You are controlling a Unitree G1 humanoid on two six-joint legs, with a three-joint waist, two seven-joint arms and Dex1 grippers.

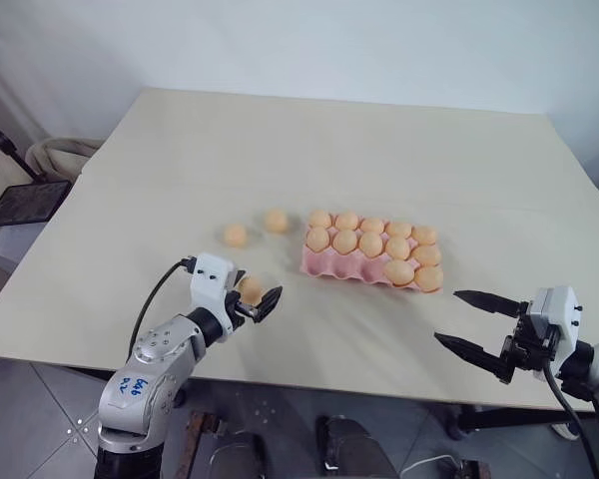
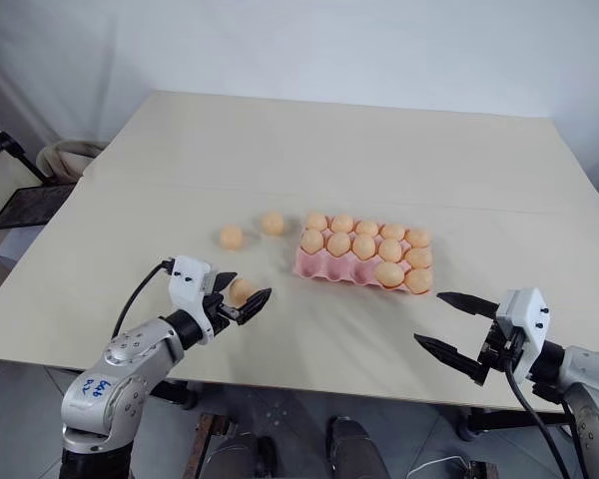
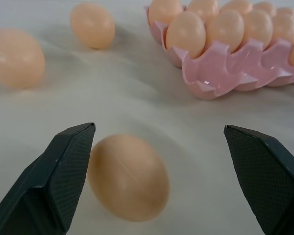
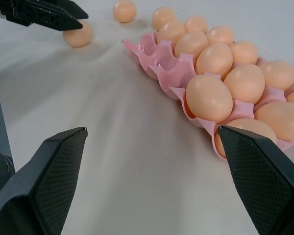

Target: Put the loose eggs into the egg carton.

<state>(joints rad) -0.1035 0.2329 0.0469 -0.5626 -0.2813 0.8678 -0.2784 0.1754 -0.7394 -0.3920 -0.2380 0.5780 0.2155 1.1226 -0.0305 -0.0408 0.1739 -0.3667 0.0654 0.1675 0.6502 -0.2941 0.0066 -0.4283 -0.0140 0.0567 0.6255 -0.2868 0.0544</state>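
The pink egg carton [image 1: 326, 265] lies right of the table's middle, with several pale orange eggs in its cups. Three loose eggs lie to its left. Two of them [image 1: 235, 236] [image 1: 276, 221] rest on the table farther back. The third [image 1: 251, 289] sits on the table between the fingers of my left gripper [image 1: 257, 300], which is open around it. In the left wrist view this egg [image 3: 127, 176] lies close to one finger [image 3: 63, 171]. My right gripper [image 1: 449, 317] hovers open and empty near the table's front edge, right of the carton [image 4: 161, 68].
The beige table [image 1: 309, 140] has free room behind and in front of the carton. A black stand with a dark tray [image 1: 25, 202] and a pale bin [image 1: 62, 155] stand off the table's left side.
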